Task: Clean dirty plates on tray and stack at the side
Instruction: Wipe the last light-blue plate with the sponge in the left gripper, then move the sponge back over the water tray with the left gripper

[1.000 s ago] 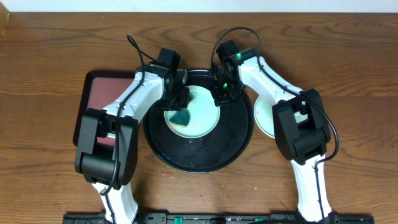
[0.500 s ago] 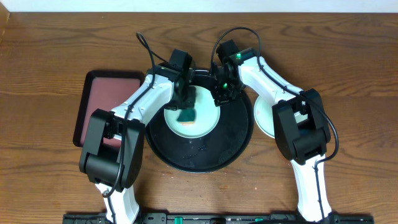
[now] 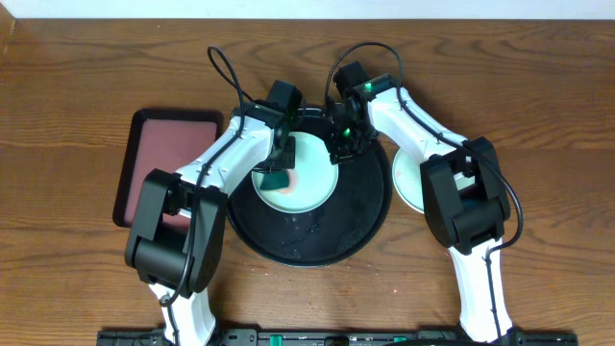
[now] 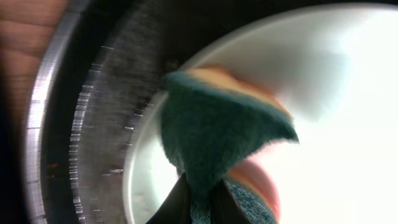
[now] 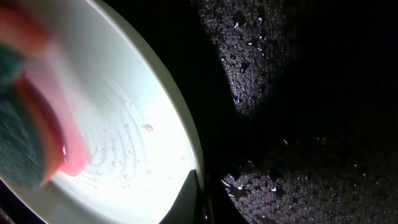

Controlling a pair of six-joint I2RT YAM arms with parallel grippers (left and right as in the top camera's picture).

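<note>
Plate (image 3: 309,187) lies in the tray (image 3: 360,219), toward its far rim, and we find the right claw (image 3: 338,152) clamped on its right rim. We find the left claw (image 3: 280,171) closed on a sponge (image 3: 278,181), which presses on the plate's left half.

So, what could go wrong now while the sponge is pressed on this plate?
The right hand pinches only the rim of the plate; the push of the sponge in the left hand might pull it free. The tray looks wet, so a loose plate could slide.
</note>
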